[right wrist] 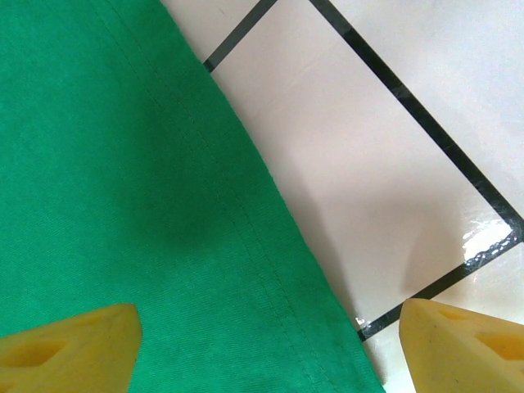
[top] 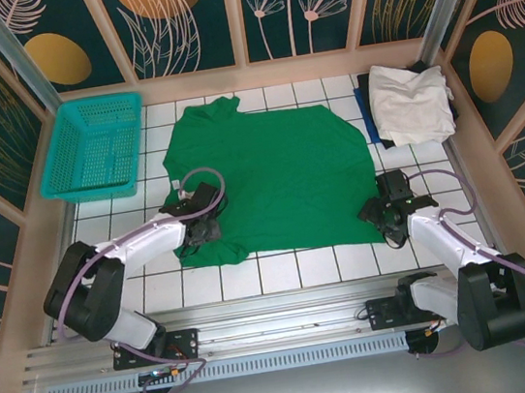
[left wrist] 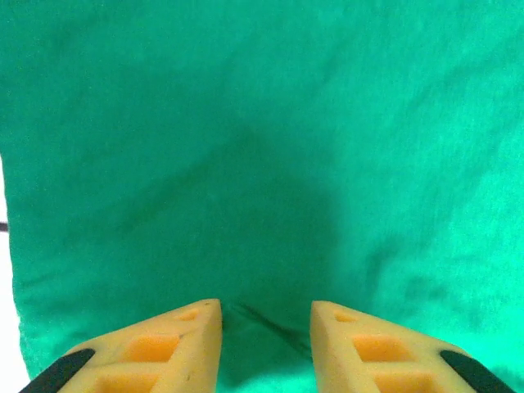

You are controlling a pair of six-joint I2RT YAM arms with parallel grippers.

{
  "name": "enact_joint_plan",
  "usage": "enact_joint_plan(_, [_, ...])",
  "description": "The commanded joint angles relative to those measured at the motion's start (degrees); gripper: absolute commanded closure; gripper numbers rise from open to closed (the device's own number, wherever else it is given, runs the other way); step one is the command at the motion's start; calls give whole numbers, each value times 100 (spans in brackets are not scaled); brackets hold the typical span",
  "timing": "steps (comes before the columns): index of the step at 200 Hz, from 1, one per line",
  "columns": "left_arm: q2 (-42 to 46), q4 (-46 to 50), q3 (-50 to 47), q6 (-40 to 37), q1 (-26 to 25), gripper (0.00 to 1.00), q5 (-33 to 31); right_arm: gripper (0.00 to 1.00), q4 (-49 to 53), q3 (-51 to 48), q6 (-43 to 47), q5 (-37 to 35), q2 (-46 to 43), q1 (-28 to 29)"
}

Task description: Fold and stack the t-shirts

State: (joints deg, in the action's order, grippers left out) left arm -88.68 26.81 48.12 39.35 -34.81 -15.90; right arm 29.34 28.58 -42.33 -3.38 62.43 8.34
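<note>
The solid emerald green cloth t-shirt [top: 269,176] lies spread flat in the middle of the white tiled surface [top: 283,272]. Its collar end is towards 9 o'clock and its bottom hem towards 3 o'clock. At 2 o'clock sits a folded off-white cloth t-shirt [top: 411,102] on top of a blue one [top: 365,109], with a black one [top: 397,142] showing at the edges. A teal plastic mesh basket [top: 93,190] stands at 10 o'clock, apart from the shirts.

The left tool [top: 207,230] rests low on the green shirt at about 8 o'clock of the garment. In the left wrist view the left tool [left wrist: 266,315] has its yellow fingers [left wrist: 188,336] partly apart. Green cloth lies slack beneath and between them with only a small crease in the gap, so nothing looks pinched.

The right tool [top: 385,209] is at the shirt's 4 o'clock corner. In the right wrist view the right tool [right wrist: 266,315] stands wide open and empty, straddling the stitched bottom hem [right wrist: 262,213], with one finger over cloth and the other over bare tile.

The step in hand looks like the start of folding the green shirt, which is laid out but shows no fold yet. Both tools sit at the lower corners without a hold.

The next move probably calls for each tool to come down and close on its near corner, taking both layers of cloth. Both would then lift together and carry the near side edge towards 12 o'clock. The pull needs to stay even so the fold comes out square.
</note>
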Motion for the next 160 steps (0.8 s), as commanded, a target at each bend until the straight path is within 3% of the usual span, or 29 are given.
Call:
enact_joint_plan(1, [-168,128,164,-132,38,68,-334,18,-15,106,88,-14,10,39])
enact_joint_plan(35, [-33,106,-7,-112,58,77,-282,17,-38,104,111,-24,58,37])
enact_joint_plan(84, [-65,102,-107,-174,62,65,-203,16,-105,113,118,30,139,36])
enact_joint_plan(103, [-62,69,-151,-152,75,65,-203,16,-97,113,128,18,140,36])
enact_joint_plan(160, [144,81,-178,-121,89,88,-159,16,-117,131,139,22,181,37])
